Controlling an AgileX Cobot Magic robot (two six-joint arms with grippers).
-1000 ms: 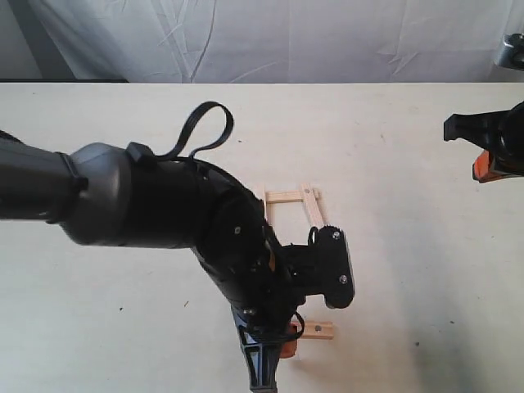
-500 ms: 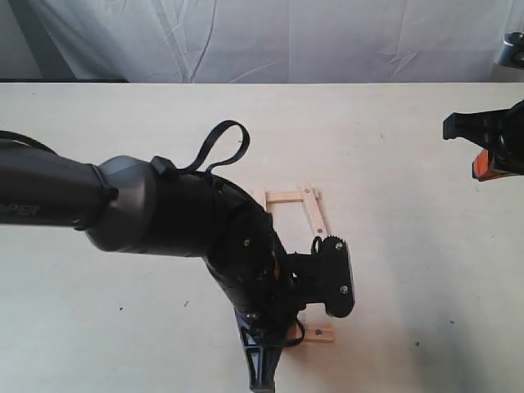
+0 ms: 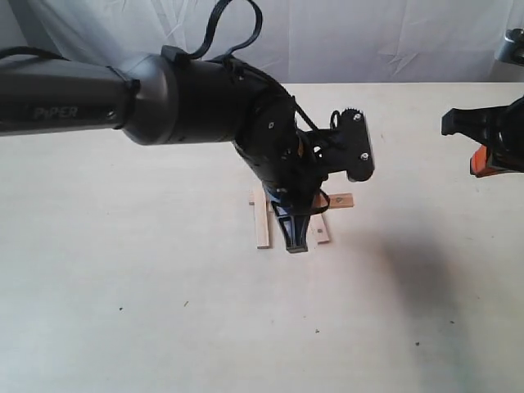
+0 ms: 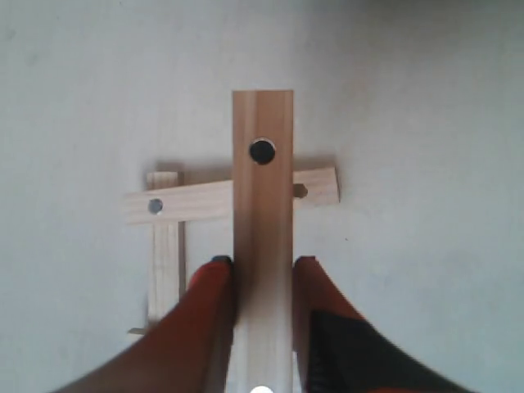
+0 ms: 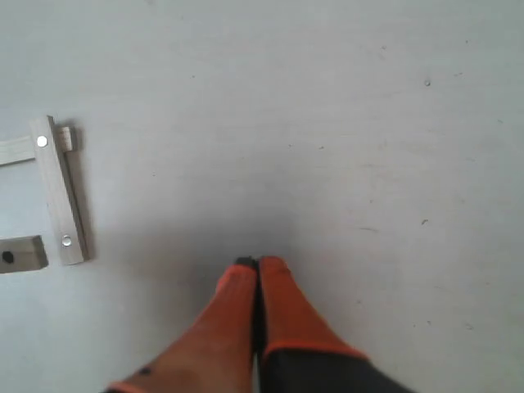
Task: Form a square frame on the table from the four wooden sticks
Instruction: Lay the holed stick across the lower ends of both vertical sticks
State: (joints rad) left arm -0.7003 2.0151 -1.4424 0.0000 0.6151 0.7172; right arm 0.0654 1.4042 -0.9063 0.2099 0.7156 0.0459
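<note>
My left gripper (image 4: 262,266) is shut on a wooden stick (image 4: 262,205) with a dark hole near its far end, and holds it just above the other sticks. Under it lie a holed stick (image 4: 188,202) set crosswise and a plain stick (image 4: 165,254) at right angles to that one. In the exterior view the left gripper (image 3: 296,225) hangs over the group at the table's middle. There the held stick's end (image 3: 340,200) sticks out to the right, past the right-hand slat. My right gripper (image 5: 258,264) is shut and holds nothing, far right (image 3: 491,143).
The pale table (image 3: 123,270) runs back to a white cloth backdrop (image 3: 327,41). The bulky left arm (image 3: 188,98) covers part of the stick group. In the right wrist view a stick (image 5: 59,190) with a dot at each end lies off to the side.
The left arm has swung from the near edge towards the back, carrying its stick over the laid sticks. The right arm has stayed put.
</note>
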